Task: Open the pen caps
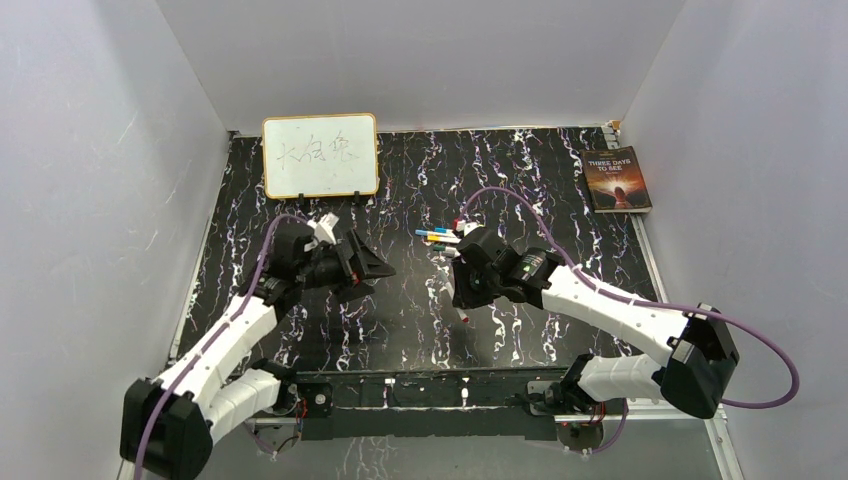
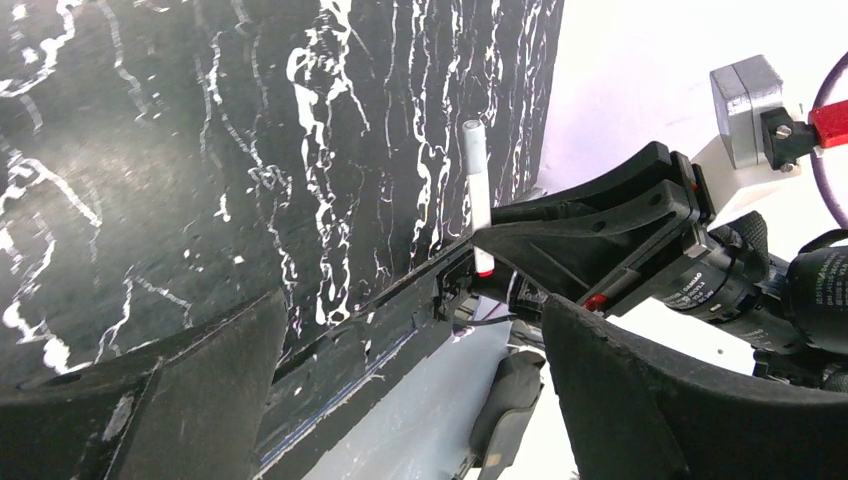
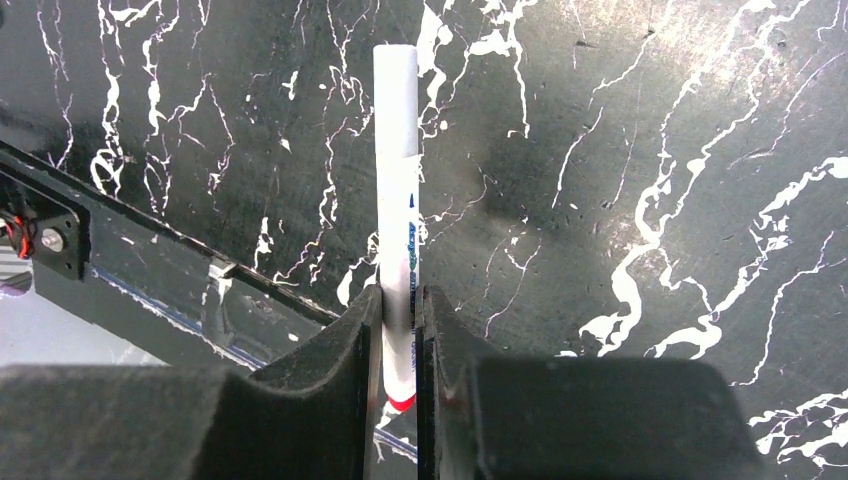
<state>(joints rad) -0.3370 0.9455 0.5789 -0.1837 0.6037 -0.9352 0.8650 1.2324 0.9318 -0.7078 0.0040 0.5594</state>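
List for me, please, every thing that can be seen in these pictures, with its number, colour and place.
whiteboard: one, white with a pale frame and dark writing, back left of the table
book: one, dark cover, back right corner
loose pens: small cluster, number unclear, white with blue, yellow and green ends, middle of the table
held pen: one, white barrel with a red end, in the right gripper
table: one, black with white veins
left gripper: one, black, open and empty, left of centre
right gripper: one, black, shut on the held pen, just right of centre
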